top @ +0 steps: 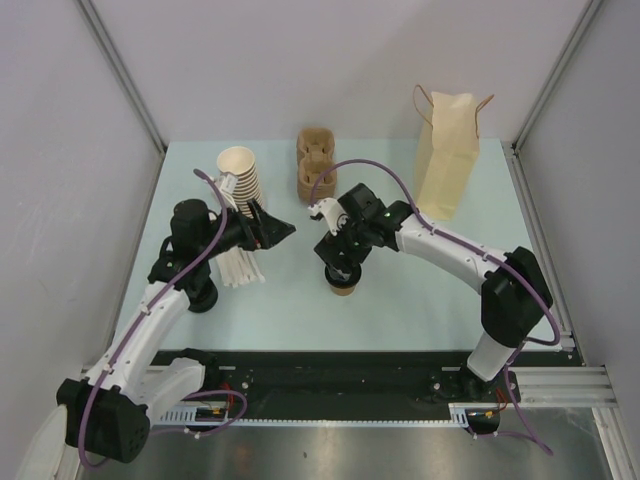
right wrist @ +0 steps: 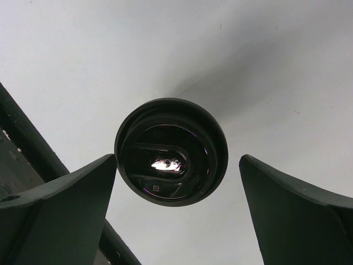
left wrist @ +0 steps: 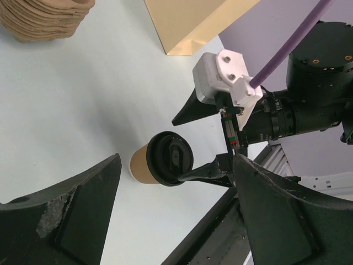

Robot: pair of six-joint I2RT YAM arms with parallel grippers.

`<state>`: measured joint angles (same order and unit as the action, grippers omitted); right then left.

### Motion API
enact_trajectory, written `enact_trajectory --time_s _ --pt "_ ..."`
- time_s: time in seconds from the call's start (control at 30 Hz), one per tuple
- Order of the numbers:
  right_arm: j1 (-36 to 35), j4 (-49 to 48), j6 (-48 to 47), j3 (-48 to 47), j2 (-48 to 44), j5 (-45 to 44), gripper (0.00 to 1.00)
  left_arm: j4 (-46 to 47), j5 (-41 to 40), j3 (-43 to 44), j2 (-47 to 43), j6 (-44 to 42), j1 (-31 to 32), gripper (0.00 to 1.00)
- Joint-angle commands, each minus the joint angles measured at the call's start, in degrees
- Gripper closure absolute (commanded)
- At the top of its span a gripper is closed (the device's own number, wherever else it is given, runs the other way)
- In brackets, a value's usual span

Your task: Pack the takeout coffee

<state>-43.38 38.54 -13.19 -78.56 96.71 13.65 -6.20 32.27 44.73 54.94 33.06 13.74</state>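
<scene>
The takeout coffee (top: pixel 344 289) stands upright near the table's middle, a brown cup with a black lid (left wrist: pixel 172 159). My right gripper (top: pixel 339 268) hangs right over it, open. In the right wrist view the lid (right wrist: pixel 171 152) sits between the two spread fingers (right wrist: pixel 66 210), closer to the left one. In the left wrist view one right finger (left wrist: pixel 204 173) reaches the lid's rim and the other stands apart. My left gripper (top: pixel 284 231) is open and empty, held above the table to the cup's left and pointing at it.
A tan paper bag (top: pixel 447 150) stands at the back right and also shows in the left wrist view (left wrist: pixel 193 22). A stack of brown pulp carriers (top: pixel 315 160) is at the back middle. A stack of lidless cups (top: pixel 240 175) and white sticks (top: pixel 238 268) lie by the left arm.
</scene>
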Motion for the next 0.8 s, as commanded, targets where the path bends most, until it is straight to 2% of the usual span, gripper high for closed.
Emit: enact_trajectory --time_s 0.0,0.47,0.77 --pt "0.0 0.6 -0.5 -2.3 1.4 1.9 0.0 2.8 1.4 -0.3 0.5 0.8 -0.8 0.12" --pt "0.7 0.7 -0.4 -1.8 3.6 4.5 0.04 2.9 1.8 -0.7 0.9 1.7 -2.7 0.12" --pt "1.3 -2.3 0.7 -1.8 3.0 5.9 0.31 0.8 3.4 1.4 -1.2 1.0 -3.5 0.13"
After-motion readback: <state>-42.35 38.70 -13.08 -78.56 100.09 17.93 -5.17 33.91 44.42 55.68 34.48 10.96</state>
